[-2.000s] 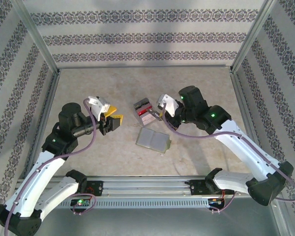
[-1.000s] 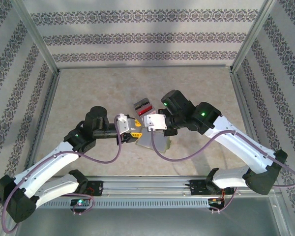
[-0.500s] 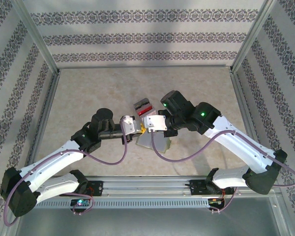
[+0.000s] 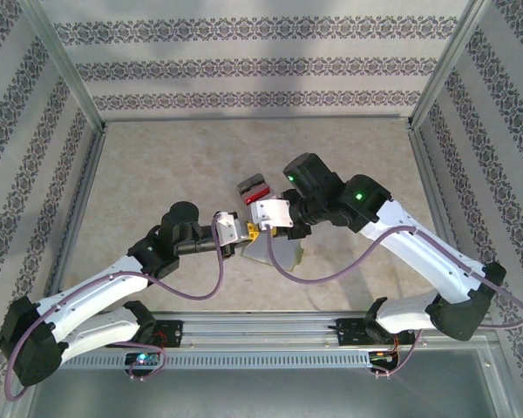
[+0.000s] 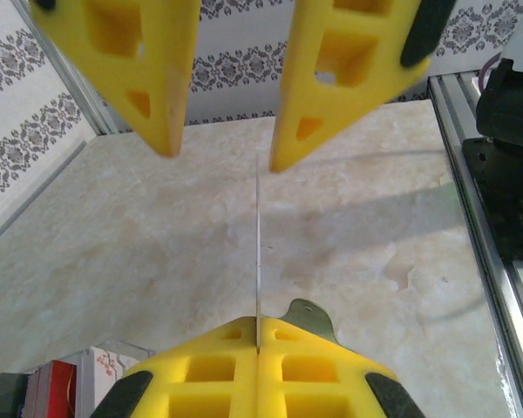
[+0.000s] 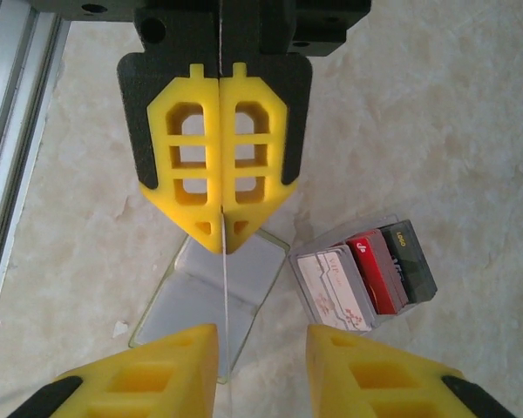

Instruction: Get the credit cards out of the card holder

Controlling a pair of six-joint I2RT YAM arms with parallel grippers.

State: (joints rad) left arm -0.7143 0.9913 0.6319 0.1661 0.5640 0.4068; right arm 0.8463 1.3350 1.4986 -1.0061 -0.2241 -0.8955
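The left gripper (image 6: pixel 220 237) is closed, its yellow fingers pressed together on a thin pale card (image 6: pixel 222 287) that shows edge-on as a fine line running out from between the fingertips. The right gripper (image 6: pixel 261 338) faces it from the right with its jaws apart. One yellow finger stands on each side of the card's free end, and there is a visible gap on both sides, so the right gripper grips nothing. The two grippers meet tip to tip over the middle of the table (image 4: pixel 157 165), slightly towards the near side. Right under them the card holder (image 6: pixel 192 300) lies opened flat on the table with its pale grey sleeves facing up. A bit of its olive-green edge pokes out at the near right of the grippers in the overhead view. The card does not touch the holder. Just beyond the holder, on the far side, sits a small stack of grey, red and white cards (image 6: pixel 366 274), close to the holder but apart from it.
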